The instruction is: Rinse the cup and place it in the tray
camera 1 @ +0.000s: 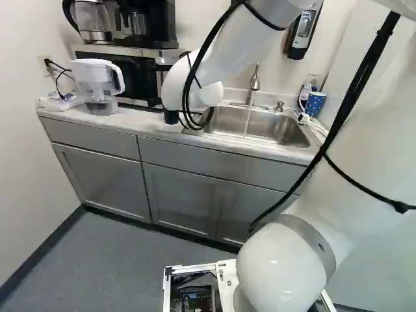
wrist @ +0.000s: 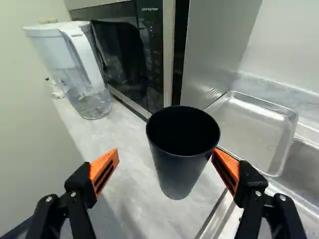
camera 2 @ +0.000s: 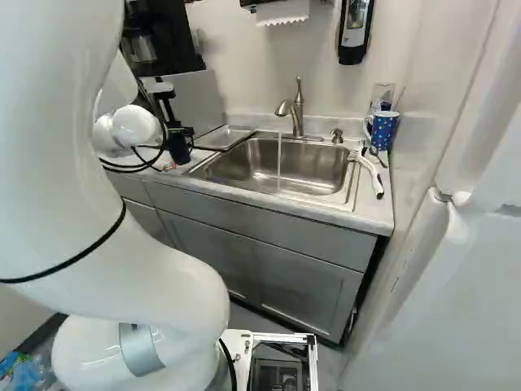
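Dark cup (wrist: 177, 169) between parted jaws, rim nearly at one side, room opposite, tray (wrist: 251, 132) edge near.

I see my arm (camera 1: 286, 263) rising right of middle, wrist end over counter (camera 1: 146, 125). Small dark shape just under its white joint; can't tell what. Beyond, faucet (camera 1: 255, 81) runs thin water stream (camera 1: 247, 122) into steel sink (camera 1: 276, 128). White-lidded pitcher (camera 1: 97, 84) stands left, beside microwave (camera 1: 138, 79); coffee maker (camera 1: 153, 23) on top. Blue spotted cup (camera 1: 315, 104) near sink's right end.
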`<state>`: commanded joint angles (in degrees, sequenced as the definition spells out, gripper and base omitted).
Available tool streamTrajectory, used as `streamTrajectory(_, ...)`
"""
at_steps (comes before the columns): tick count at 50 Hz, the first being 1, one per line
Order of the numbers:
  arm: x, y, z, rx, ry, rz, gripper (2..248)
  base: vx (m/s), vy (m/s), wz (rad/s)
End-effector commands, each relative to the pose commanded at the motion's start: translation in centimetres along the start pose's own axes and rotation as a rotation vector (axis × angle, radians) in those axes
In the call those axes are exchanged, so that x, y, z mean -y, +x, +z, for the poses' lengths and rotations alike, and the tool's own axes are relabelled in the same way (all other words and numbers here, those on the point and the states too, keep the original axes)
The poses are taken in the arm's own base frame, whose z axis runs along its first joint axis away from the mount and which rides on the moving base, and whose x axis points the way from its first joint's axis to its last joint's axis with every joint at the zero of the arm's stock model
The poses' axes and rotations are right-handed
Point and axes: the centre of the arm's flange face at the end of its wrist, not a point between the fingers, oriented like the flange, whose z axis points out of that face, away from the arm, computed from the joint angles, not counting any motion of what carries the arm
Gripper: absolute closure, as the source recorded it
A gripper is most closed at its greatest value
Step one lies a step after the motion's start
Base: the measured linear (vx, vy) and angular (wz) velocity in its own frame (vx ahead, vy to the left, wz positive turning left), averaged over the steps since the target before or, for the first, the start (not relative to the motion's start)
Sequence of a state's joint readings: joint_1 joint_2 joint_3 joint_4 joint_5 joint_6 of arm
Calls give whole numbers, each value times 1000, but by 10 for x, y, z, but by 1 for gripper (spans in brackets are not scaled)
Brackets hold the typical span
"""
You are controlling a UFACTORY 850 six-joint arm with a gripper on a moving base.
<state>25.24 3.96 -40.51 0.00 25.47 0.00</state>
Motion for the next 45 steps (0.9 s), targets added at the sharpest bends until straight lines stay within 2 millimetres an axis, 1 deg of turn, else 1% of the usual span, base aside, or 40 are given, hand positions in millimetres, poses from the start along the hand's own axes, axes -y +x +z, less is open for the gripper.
streamTrajectory(10, -1, -6, 1, -34, -2, 1, 3, 0, 0, 0)
streamTrajectory(30, -1, -16, 11, -92, -1, 0, 3, 0, 0, 0)
streamTrajectory(45, -1, -29, 18, -65, -1, 0, 3, 0, 0, 0)
